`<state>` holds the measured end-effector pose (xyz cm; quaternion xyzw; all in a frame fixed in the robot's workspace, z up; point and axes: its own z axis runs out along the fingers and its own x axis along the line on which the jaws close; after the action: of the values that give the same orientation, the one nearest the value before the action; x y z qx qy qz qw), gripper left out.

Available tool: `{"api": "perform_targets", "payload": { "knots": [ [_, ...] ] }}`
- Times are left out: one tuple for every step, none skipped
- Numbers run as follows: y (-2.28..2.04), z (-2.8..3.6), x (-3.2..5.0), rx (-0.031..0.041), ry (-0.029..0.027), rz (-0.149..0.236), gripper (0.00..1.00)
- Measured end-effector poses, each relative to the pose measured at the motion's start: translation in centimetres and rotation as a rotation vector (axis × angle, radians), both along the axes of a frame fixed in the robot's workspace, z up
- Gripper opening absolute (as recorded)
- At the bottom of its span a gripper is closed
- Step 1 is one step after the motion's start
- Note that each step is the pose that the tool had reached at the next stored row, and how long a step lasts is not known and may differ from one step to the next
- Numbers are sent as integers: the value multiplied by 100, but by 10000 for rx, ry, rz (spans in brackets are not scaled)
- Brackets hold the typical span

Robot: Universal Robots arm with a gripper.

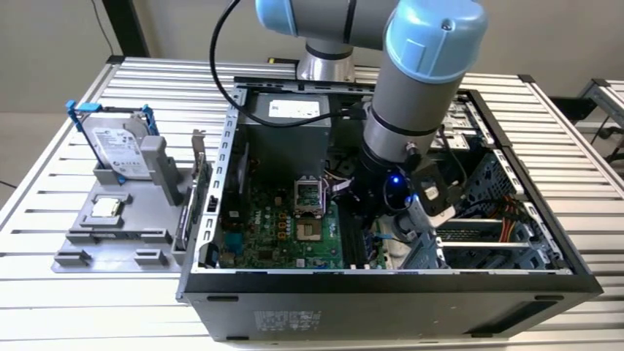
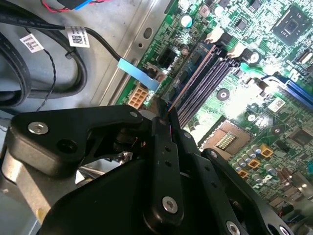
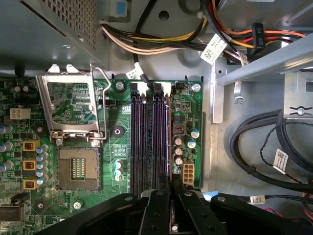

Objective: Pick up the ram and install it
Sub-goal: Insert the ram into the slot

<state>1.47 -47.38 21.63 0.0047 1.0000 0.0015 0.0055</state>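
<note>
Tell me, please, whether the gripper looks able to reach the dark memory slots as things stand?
Probably yes: the gripper, seemingly shut on the thin ram, hangs just over the bare memory slots, with the cables off aside.

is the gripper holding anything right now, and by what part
Yes. The gripper is shut on the ram, a thin board seen edge-on, held at its near end and lined up over the black memory slots in both wrist views.

Arm (image 1: 414, 80) angled steeply down; tool (image 3: 172, 196) fingers (image 3: 159, 210) pinched close together
</note>
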Motion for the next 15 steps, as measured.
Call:
{"api": "perform_targets", "payload": {
  "knots": [
    [1,0,-2,-3,2,1,0],
    [3,0,-4,-5,5,1,0],
    [5,0,-5,-9,8,1,0],
    [12,-1,-6,-18,8,0,0],
    [23,-1,-7,-34,9,-1,0],
    [26,-1,-7,-43,8,-1,0],
    [26,-1,-7,-44,9,1,0],
    [26,-1,-8,-44,9,1,0],
    [26,-1,-8,-44,8,0,0],
    [26,-1,-9,-44,8,0,0],
    [26,-1,-9,-45,8,0,0],
    [26,-1,-9,-44,8,0,0],
    [26,-1,-10,-44,8,0,0],
    [26,-1,-10,-44,8,0,0],
    [26,-1,-10,-43,8,-1,0]
  ]
}}
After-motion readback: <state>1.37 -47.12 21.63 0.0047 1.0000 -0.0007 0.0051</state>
